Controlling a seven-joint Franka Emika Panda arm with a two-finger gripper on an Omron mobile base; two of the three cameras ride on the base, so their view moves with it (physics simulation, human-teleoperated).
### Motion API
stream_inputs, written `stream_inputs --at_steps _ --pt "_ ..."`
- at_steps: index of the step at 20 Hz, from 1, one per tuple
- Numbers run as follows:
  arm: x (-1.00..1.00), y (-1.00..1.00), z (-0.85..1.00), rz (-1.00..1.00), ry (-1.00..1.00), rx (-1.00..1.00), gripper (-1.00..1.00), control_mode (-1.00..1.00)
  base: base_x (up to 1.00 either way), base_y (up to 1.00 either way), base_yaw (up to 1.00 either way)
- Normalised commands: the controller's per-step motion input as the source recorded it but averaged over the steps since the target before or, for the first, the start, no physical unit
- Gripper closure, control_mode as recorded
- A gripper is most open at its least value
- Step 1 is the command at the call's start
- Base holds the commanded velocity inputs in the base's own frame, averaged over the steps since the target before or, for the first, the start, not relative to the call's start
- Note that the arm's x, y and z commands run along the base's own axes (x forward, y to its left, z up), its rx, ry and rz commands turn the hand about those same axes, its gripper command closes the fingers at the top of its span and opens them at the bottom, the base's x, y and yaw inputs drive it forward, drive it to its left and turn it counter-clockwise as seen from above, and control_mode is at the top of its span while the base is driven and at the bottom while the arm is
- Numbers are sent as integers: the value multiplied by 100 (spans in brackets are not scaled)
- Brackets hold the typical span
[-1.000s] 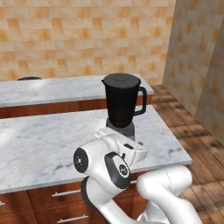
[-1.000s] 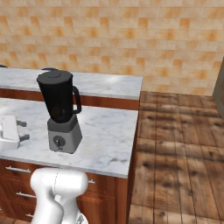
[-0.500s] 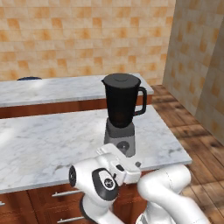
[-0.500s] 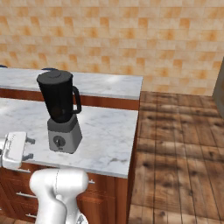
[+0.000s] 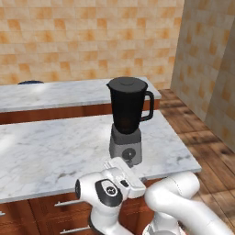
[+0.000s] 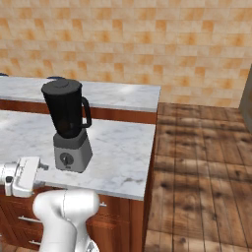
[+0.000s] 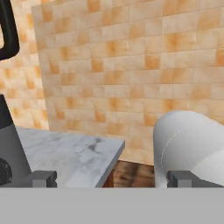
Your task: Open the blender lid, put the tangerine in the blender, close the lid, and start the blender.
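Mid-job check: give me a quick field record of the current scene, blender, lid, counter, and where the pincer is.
blender: upright near the front counter's right end, black jar on grey base
blender lid: seated on the jar top
dial: on the base front, facing the robot
pincer: low at the counter's front edge, near the blender base; fingers wide apart, holding nothing
front counter: white marble
rear counter: behind it, along the tiled wall

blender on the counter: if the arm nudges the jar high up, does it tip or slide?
Probably tips before sliding: the blender is tall on a small boxy base. The jar's handle side likely shifts weight off centre. The lid sits flat on top and may pop loose.
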Motion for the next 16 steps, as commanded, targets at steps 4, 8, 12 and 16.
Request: stream_inputs --at_steps 4,8,12,16 --pt "27 -24 -27 1 0 0 -100 -100 0 0 0" --pt "18 -36 -18 1 0 0 -100 -100 0 0 0" --pt "24 -18 -30 0 0 0 -100 -100 0 0 0" --pt "16 -13 -21 2 0 0 -100 -100 0 0 0"
